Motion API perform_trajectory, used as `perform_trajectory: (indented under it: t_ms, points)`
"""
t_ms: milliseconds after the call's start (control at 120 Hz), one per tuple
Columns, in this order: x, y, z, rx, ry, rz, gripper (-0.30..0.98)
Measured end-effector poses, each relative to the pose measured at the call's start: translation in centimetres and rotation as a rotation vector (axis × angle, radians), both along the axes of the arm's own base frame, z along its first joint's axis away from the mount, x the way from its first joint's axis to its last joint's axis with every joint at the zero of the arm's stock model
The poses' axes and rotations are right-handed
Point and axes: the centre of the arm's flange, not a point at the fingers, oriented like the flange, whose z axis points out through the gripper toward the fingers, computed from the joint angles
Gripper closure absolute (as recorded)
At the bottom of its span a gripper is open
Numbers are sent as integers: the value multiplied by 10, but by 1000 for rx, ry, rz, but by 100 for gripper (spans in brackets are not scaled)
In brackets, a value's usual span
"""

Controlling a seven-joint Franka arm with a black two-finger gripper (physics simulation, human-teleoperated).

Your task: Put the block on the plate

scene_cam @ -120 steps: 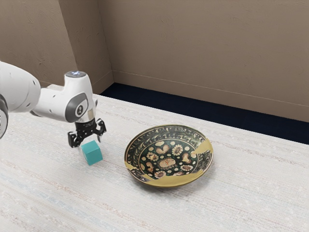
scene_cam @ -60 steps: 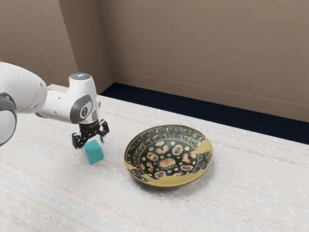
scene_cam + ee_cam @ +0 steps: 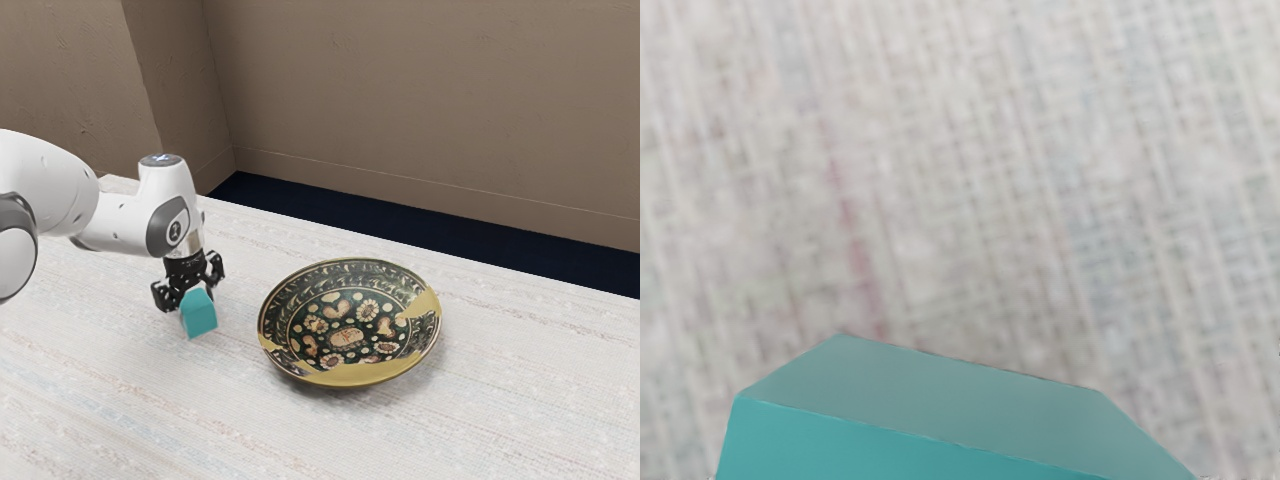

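Reaching in from the left side of the exterior view, the white arm brings its black jaws down around the teal block, left of centre in the frame, and that is just where they need to be for a pick-up. Are they clamped on it, or merely astride it? These pictures can't settle that one, folks; there is no telling. The hand points down, a sensible pose, since a grip from above leaves the block's underside free to meet the plate first. Look at the wrist view: the block sits close under the hand, its edges a touch askew to it, and a skewed block could twist or slip as the squeeze comes on. The block is low over the pale surface, beside the plate and apart from its rim, so the placing is all to come. And the plate, mid-frame, lies face up, its broad hollow ready to receive. The likely call: make the hold sure, lift enough to clear that raised rim, swing toward the frame's centre, then lower gently onto the flowered middle.
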Motion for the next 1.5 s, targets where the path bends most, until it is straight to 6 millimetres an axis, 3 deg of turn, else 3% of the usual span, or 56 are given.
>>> perform_trajectory:
  t_ms: [158, 308, 442, 633, 817, 1025, 1150, 1350, 1500]
  points:
    - [0, 0, 0, -3, 0, 2, 31]
    - [0, -2, 2, -4, -2, 1, 33]
    - [3, -15, 39, -14, -54, -21, 33]
    - [7, -65, 108, -43, -154, -96, 32]
    - [15, -144, 134, -78, -203, -197, 31]
    - [29, -224, 127, -100, -209, -269, 30]
    - [24, -255, 115, -121, -188, -273, 29]
    - [20, -263, 113, -131, -179, -230, 14]
    - [17, -262, 129, -137, -192, -211, 7]
